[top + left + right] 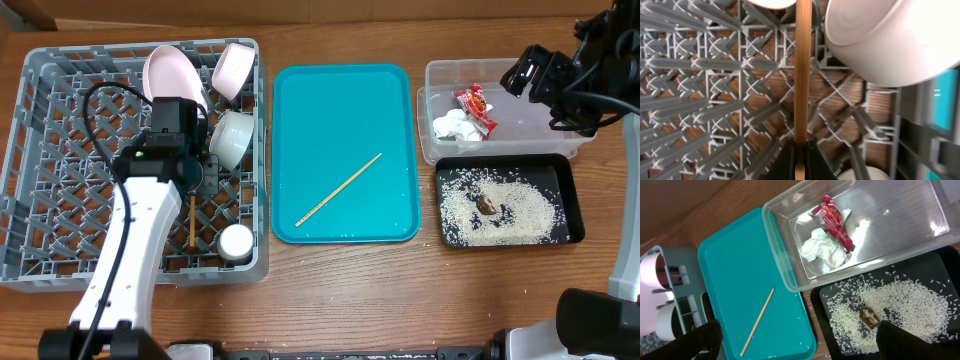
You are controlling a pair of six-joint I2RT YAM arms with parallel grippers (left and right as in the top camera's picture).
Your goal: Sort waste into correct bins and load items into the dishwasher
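Left wrist view: the left gripper (801, 162) pinches a thin wooden chopstick (802, 75) over the grey latticed plastic dish rack (715, 75); the right gripper (797, 330) hangs spread wide.

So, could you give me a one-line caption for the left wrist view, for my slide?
Left fingers shut on a chopstick over the grey rack, beside a white bowl.

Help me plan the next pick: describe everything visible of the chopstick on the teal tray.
The chopstick is a thin, straight stick of pale wood, apparently whole. It lies flat on the teal tray, in the tray's lower half, running diagonally from lower left to upper right in the overhead view. Only the tray touches it.
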